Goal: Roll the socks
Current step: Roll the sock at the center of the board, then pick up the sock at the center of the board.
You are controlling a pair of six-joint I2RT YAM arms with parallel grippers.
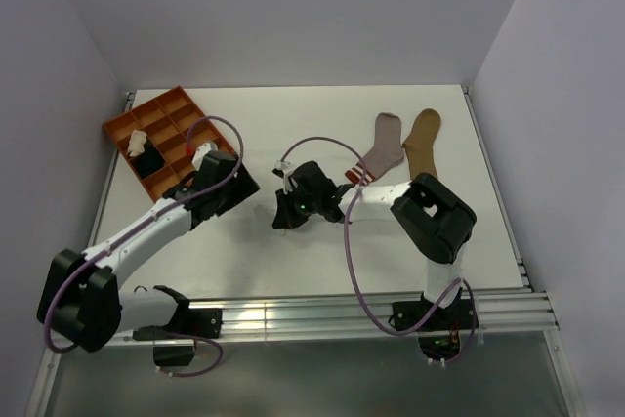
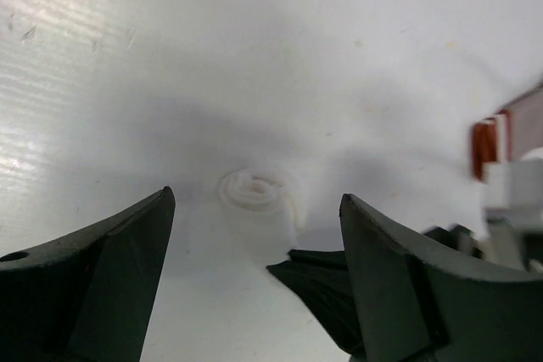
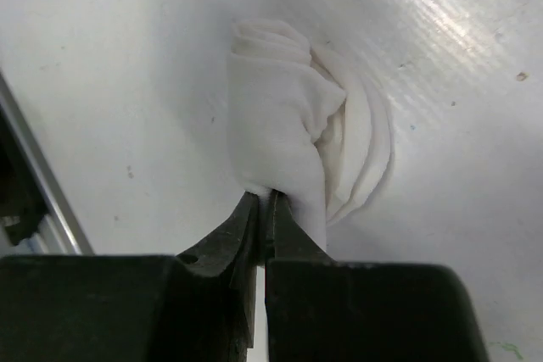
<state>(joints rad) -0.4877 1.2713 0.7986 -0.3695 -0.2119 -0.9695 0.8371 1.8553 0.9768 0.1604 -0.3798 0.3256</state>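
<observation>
A white sock (image 3: pixel 293 120), rolled into a bundle, lies on the table. My right gripper (image 3: pixel 265 203) is shut on the roll's near edge, pinching a fold of fabric. In the left wrist view the same roll (image 2: pixel 254 191) shows its spiral end. My left gripper (image 2: pixel 256 201) stands open just short of it, with nothing between its fingers. The right gripper's dark fingertips (image 2: pixel 327 281) reach the roll from below. From above, the left gripper (image 1: pixel 254 183) and right gripper (image 1: pixel 285 217) meet at mid-table and hide the roll. A grey sock (image 1: pixel 383 148) with a red-striped cuff and a tan sock (image 1: pixel 423 142) lie flat at back right.
An orange compartment tray (image 1: pixel 168 104) sits at the back left, holding a cream roll (image 1: pixel 137 141) and a black roll (image 1: pixel 148 161). The grey sock's red-striped cuff (image 2: pixel 485 146) shows at the right edge of the left wrist view. Purple cables loop over both arms.
</observation>
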